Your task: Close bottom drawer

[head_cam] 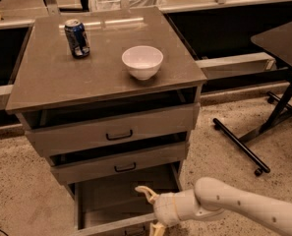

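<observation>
Fingers (144, 192): spread, pale yellow tips, pinching nothing. The upper one hangs over the inside of the drawer box. The lower one sits in front of the drawer face, at the bottom edge of the view. The gripper (148, 210) therefore straddles the top edge of the front panel, right of centre. Contact with the panel: cannot tell.

Bottom drawer (108, 200): pulled well out at the foot of the cabinet, plain grey box showing, front panel partly cut off by the view. Middle drawer (121, 163) and top drawer (111, 132) above it each stand slightly ajar.

Step, as judged: approach made, push not yet done. The next move calls for setting the fingers against the front panel and driving it straight back along the runners. The contact is off-centre to the right, so the box could skew and bind. Keep the push level and in line with the cabinet.

Writing: a blue can (77, 38) stands on the desk (52, 82), with a white bowl (142, 61) near it. The can has a whitish mark, lettering unreadable. No labels on the drawers or the arm.
</observation>
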